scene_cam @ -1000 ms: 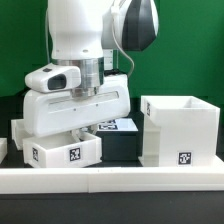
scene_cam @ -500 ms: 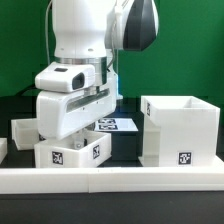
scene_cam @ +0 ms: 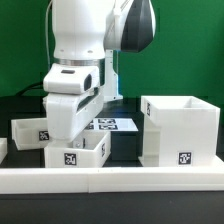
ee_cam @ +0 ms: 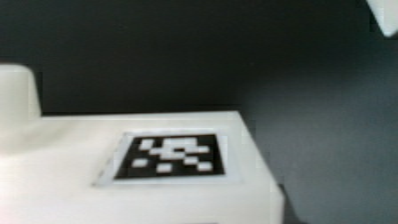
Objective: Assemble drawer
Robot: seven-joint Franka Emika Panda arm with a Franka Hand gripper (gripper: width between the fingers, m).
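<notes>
My gripper (scene_cam: pixel 72 138) reaches down into a small white tray (scene_cam: pixel 78 154) and is shut on its wall. The tray sits low at the table, turned at an angle, with its tag facing the front. In the wrist view the tray's white face with its tag (ee_cam: pixel 173 157) takes up the lower left, and my fingers do not show there. A second small tray (scene_cam: pixel 27 131) stands behind it on the exterior view's left. The tall white shell (scene_cam: pixel 180 128) stands open-topped on the exterior view's right, a little apart from the held tray.
The marker board (scene_cam: pixel 116 124) lies flat behind the trays, beside the shell. A long low white border rail (scene_cam: pixel 120 179) runs along the front. A white edge (ee_cam: pixel 15 92) shows at the side of the wrist view.
The hand has rotated about its vertical axis, turning the held tray with it. The tray shifted slightly toward the exterior view's right and now sits level.
</notes>
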